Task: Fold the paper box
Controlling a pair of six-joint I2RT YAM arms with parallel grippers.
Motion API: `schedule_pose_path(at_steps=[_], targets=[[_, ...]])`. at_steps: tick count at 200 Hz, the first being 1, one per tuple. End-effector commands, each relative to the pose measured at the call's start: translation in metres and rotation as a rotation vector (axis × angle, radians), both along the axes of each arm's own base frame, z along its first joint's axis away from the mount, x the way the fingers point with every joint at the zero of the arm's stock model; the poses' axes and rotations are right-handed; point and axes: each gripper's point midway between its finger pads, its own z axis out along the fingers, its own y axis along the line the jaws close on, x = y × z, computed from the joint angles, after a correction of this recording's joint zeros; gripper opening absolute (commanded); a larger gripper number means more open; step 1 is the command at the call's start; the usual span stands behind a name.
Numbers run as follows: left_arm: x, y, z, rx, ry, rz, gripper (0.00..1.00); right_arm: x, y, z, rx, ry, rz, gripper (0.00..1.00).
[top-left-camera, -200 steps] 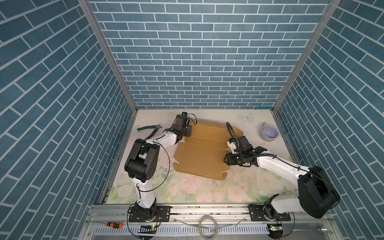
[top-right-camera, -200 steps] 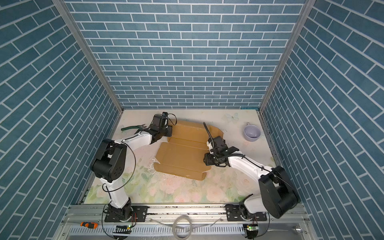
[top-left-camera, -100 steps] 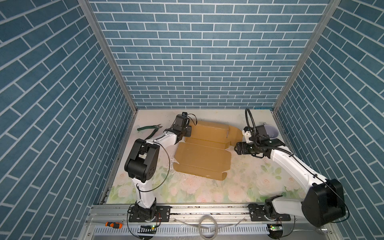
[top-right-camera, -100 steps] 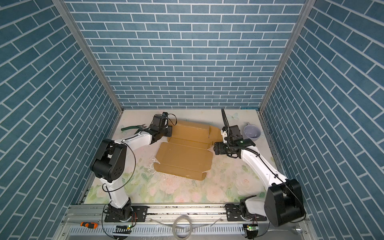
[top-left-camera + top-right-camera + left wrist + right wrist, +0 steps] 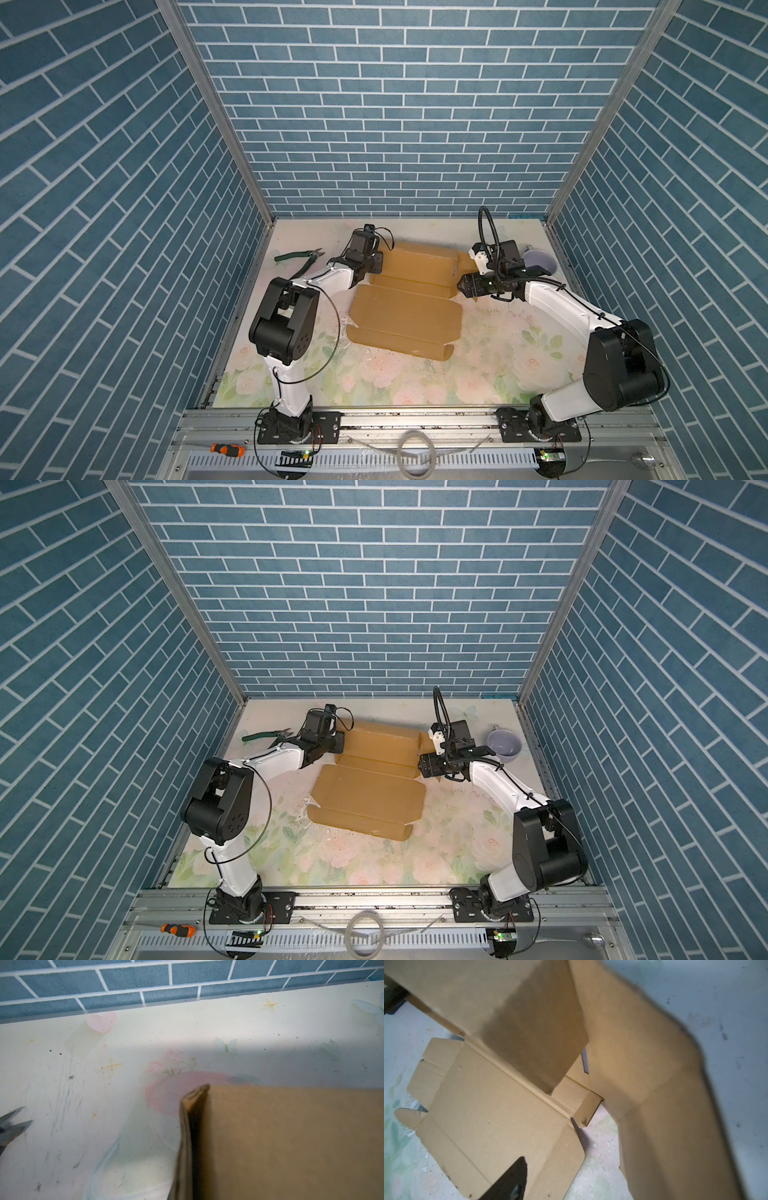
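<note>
Paper box (image 5: 405,316) on floral tabletop (image 5: 498,353), blue-brick walls (image 5: 395,104), left fingers (image 5: 376,266) pinching it, right fingers (image 5: 508,1180) apart.

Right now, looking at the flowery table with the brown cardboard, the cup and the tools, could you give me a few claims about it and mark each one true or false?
1. The brown corrugated cardboard box is folded shut. False: its near panel lies flat and open.
2. The green-handled pliers lie on the cardboard. False: they lie on the floral-print table, left of it.
3. The pale purple cup stands right of the cardboard, near the right wall. True.
4. The left gripper is at the cardboard's far left edge. True.
5. The orange-handled screwdriver lies beside the cup. False: it lies on the metal rail in front of the table.
</note>
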Motion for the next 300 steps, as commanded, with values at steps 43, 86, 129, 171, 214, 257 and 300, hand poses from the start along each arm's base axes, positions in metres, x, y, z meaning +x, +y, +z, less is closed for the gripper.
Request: schedule_pose_path(at_steps=[43, 86, 129, 171, 214, 257, 300], targets=[[-0.029, -0.001, -0.049, 0.020, 0.167, -0.021, 0.00, -0.007, 0.040, 0.029, 0.109, -0.010, 0.138, 0.79], [-0.030, -0.006, -0.047, 0.002, 0.165, -0.023, 0.00, -0.004, 0.056, 0.015, 0.130, -0.021, 0.123, 0.78], [-0.033, -0.007, -0.052, -0.001, 0.174, -0.030, 0.00, 0.017, 0.063, 0.012, 0.146, -0.120, 0.099, 0.80], [-0.032, -0.007, -0.052, 0.023, 0.209, -0.050, 0.00, 0.027, 0.063, -0.006, 0.073, -0.140, 0.151, 0.82], [-0.034, 0.005, -0.052, 0.062, 0.276, -0.040, 0.00, 0.031, 0.054, 0.001, 0.080, -0.165, 0.174, 0.84], [-0.033, 0.015, -0.053, 0.071, 0.297, -0.034, 0.00, 0.020, 0.050, 0.005, 0.115, -0.197, 0.247, 0.84], [-0.032, 0.021, -0.054, 0.079, 0.311, -0.032, 0.00, 0.010, 0.041, 0.040, 0.329, -0.188, 0.212, 0.83]])
